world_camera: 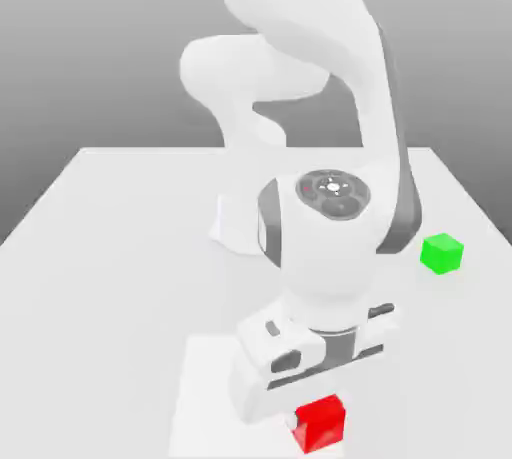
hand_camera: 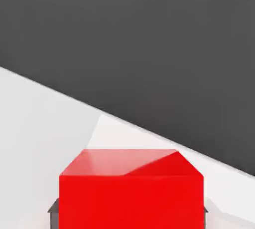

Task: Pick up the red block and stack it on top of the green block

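While my arm leans low over the table (world_camera: pixel 110 247), my claw (world_camera: pixel 312 417) is closed tight on the red block (world_camera: pixel 322 421), a small glossy cube with plain faces. From my hand, the red block (hand_camera: pixel 130 193) sits square between my fingers (hand_camera: pixel 54 207), one dark fingertip showing at each lower corner. It lies close to the table's near edge, at the foot of the exterior view. To the right of the red block and farther back sits the green block (world_camera: pixel 441 253), plain and about the same size, well apart, near the table's right edge. Bare white table lies between them.
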